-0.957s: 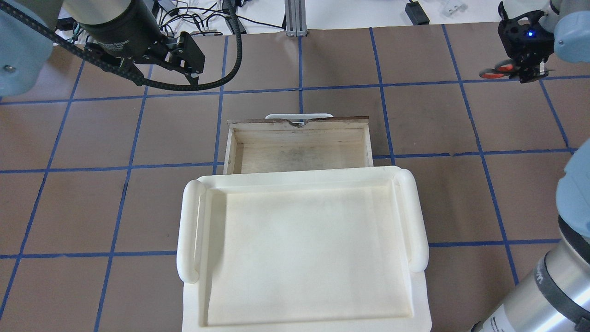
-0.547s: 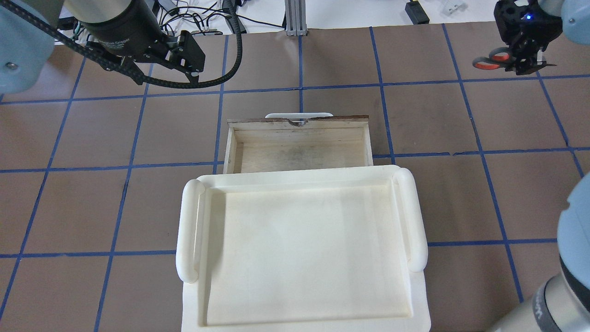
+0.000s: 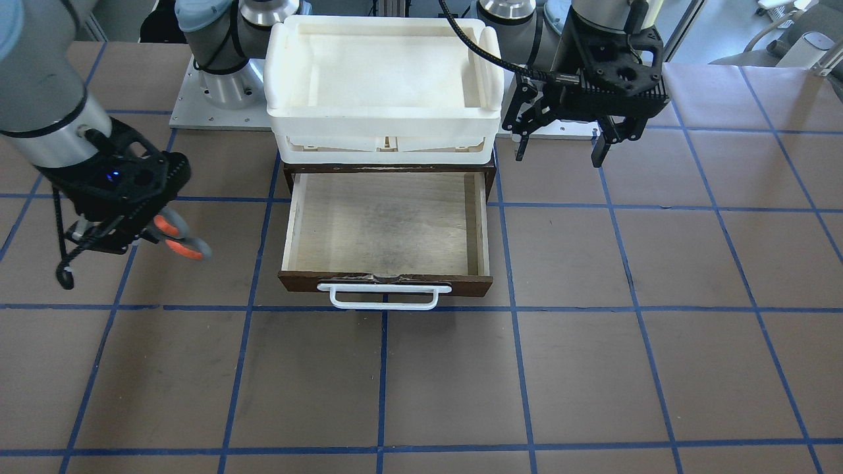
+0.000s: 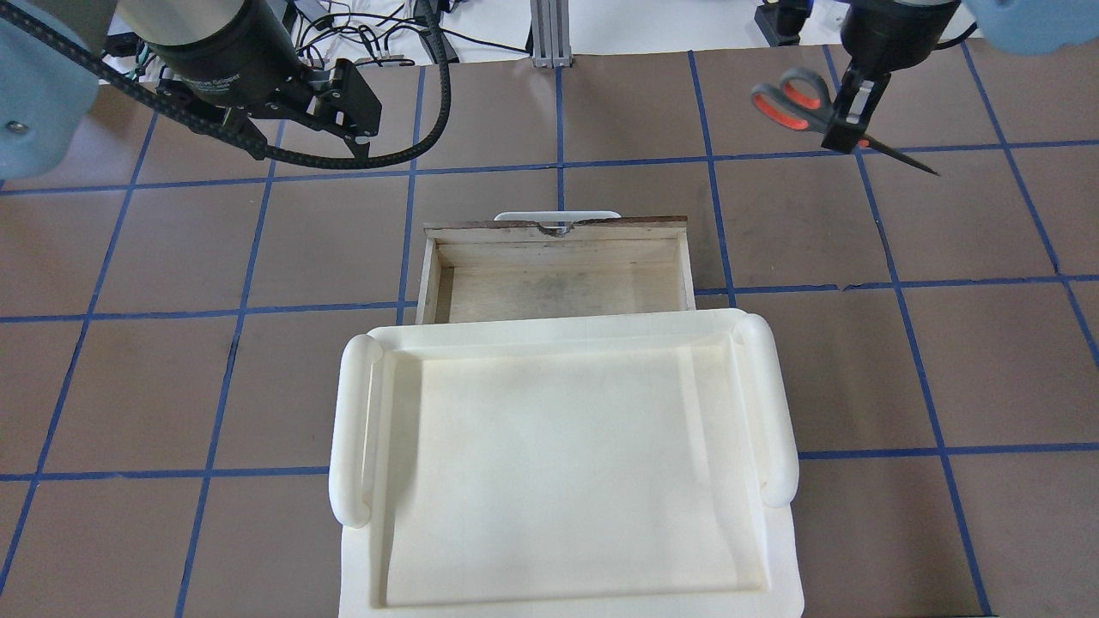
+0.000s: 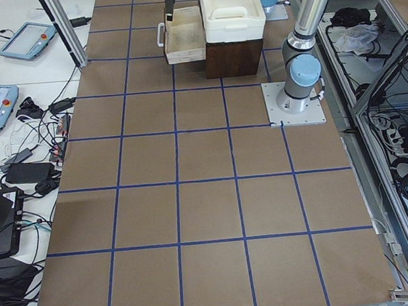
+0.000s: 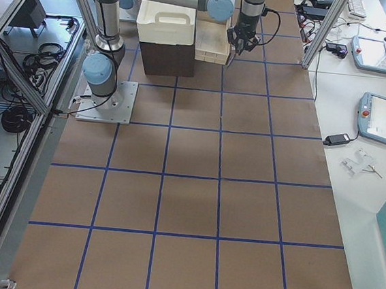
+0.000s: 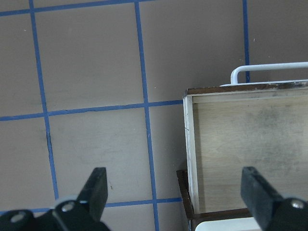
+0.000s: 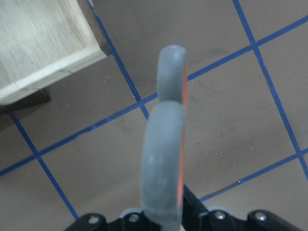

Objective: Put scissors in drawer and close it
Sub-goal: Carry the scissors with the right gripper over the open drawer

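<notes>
While the tray (image 4: 352, 429) covers its back, the drawer (image 4: 558, 292) stands open. Left gripper (image 3: 560, 155) hangs near it, fingers wide apart. Right gripper (image 4: 846, 124) is clamped on the scissors (image 4: 783, 114), aloft, well to the drawer's right. I'd carry them over the exposed part, lower, then release.

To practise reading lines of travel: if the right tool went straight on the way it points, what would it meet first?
Most likely the bare table to the side of the drawer, not its inside. The right tool, shut on the scissors, points roughly downward; its height is unclear.
</notes>
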Controlling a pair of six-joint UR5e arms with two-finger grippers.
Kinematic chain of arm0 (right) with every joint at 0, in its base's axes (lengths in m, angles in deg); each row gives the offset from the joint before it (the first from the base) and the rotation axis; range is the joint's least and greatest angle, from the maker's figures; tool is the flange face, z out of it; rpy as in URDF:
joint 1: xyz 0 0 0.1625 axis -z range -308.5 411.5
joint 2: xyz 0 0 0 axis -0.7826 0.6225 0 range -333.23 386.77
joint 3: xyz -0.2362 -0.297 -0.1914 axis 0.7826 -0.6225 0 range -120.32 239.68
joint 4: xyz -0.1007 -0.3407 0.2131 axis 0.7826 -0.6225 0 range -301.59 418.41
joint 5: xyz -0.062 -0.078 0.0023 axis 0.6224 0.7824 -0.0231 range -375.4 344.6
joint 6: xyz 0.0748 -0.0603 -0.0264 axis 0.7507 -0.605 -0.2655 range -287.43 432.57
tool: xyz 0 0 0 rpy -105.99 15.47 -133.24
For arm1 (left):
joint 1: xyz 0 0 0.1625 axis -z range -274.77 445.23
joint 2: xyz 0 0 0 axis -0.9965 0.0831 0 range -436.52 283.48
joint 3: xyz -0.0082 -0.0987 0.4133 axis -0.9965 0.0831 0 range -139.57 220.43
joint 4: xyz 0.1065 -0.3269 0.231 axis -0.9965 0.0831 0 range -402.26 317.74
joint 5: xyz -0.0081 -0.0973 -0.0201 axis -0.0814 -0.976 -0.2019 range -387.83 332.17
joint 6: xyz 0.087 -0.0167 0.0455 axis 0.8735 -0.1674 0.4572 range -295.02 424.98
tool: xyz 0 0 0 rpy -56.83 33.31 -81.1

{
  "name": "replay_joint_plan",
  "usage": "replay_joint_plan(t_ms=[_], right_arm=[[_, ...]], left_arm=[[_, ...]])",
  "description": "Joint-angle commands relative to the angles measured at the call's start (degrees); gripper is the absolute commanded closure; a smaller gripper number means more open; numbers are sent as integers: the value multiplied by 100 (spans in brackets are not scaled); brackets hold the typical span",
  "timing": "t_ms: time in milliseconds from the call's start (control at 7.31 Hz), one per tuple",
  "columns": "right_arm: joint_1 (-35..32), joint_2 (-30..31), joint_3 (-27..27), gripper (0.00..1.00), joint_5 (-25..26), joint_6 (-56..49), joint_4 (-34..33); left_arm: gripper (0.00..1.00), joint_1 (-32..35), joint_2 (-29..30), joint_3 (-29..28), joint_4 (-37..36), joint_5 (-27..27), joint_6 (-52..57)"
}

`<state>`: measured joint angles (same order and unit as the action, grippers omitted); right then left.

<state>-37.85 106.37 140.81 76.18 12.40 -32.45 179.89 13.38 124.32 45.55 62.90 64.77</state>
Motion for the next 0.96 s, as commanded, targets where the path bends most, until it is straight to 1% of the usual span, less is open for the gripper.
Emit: replay_joint_plan(t_ms=[0,137,274,410,547,821], right_arm=[[-862,-14,226,100,-26,1982,-62],[-1169,-32,419,100,-148,2348,-254],[-1399,-49,630,100,-149,2621,-769],[-1688,-102,727,100,-71,2632,-940],[-1935,-172,746,100,-53,2485,-976],[-2322,-374,755,100,34,1286,-1012]], left_arm=[[0,0,-60,14,8,7,39],[0,0,-95,83,-1,7,39],[0,0,-96,93,-1,7,39],[0,0,-96,93,-1,7,39],[0,0,-96,93,-1,7,30],[0,0,-113,101,8,7,39]])
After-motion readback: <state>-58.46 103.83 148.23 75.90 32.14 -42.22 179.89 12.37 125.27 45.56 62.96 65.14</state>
